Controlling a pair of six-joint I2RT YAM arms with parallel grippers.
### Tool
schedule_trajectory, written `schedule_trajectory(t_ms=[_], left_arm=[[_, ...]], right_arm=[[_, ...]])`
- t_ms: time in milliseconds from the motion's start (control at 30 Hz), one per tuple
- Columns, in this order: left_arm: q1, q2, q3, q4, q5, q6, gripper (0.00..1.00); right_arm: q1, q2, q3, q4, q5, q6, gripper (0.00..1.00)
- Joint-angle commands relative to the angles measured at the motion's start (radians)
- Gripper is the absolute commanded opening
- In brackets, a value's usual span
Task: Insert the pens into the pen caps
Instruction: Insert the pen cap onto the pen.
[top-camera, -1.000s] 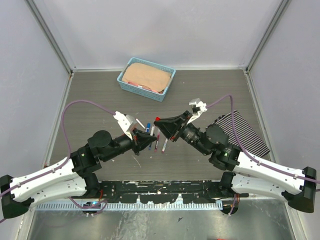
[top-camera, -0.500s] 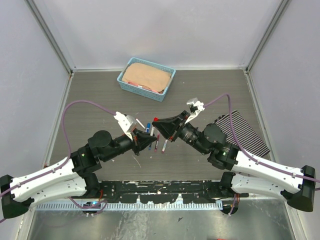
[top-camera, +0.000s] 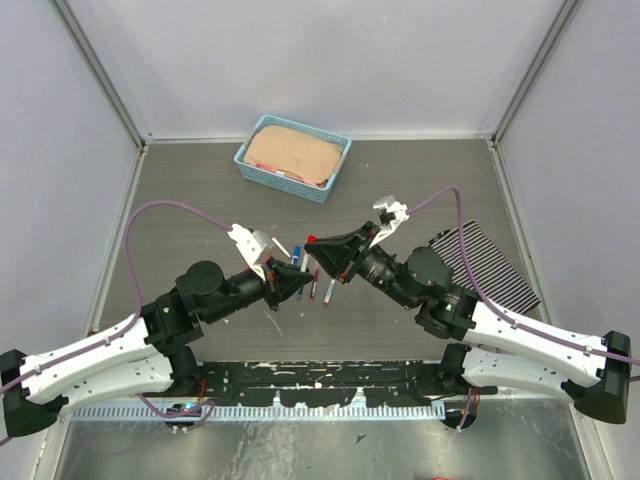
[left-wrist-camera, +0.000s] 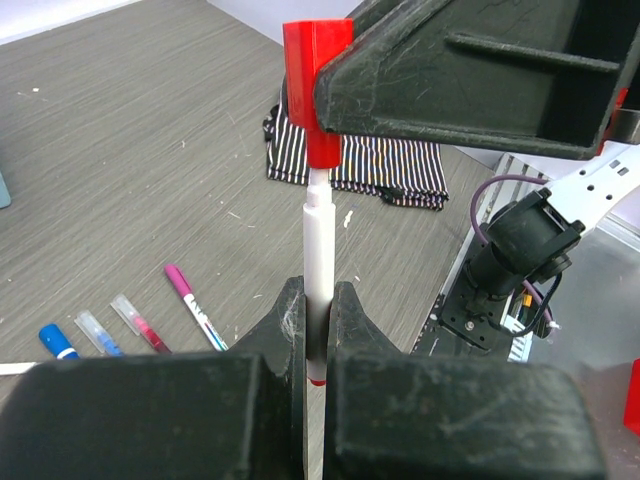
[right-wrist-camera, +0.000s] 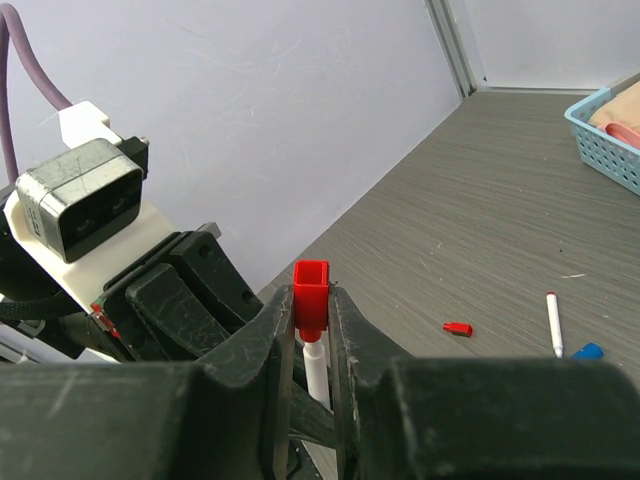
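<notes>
One held pen (left-wrist-camera: 317, 240): white barrel, upright in the air over the middle of the table (top-camera: 200, 200); narrow upper end runs into the mouth of the red cap (left-wrist-camera: 318, 90).
Red cap: square-ended, directly above the pen and in line with it, only partly down over the end.
Left gripper (left-wrist-camera: 318, 305): fingers pressed together on the lower barrel, pinching the pen.
Right gripper (right-wrist-camera: 312, 325): narrow grip, clamped on the sides of the red cap.
Four loose pens: white pen with a red end, near the blue cap; magenta-tipped pen (left-wrist-camera: 192, 308), maroon-tipped pen (left-wrist-camera: 140, 322), blue-tipped pen (left-wrist-camera: 93, 328); flat on the table, side by side, below the grippers.
Blue cap (left-wrist-camera: 55, 340): on the table just beside the blue-tipped pen.
Striped cloth (top-camera: 490, 265): black and white, flat, right side of the table.
Basket (top-camera: 245, 158): light blue, far edge of the table, well apart from the pens; peach-coloured contents.
</notes>
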Motion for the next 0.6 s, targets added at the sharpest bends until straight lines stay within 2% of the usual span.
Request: schedule_trajectory(t_ms=[0, 567], left_arm=[[-0.004, -0.006, -0.007, 0.046, -0.007, 0.009, 0.0], [-0.003, -0.006, 0.0, 0.089, -0.039, -0.033, 0.0]], right_arm=[[0.005, 0.003, 0.037, -0.003, -0.005, 0.006, 0.0], [0.005, 0.025, 0.002, -0.038, -0.052, 0.001, 0.0]])
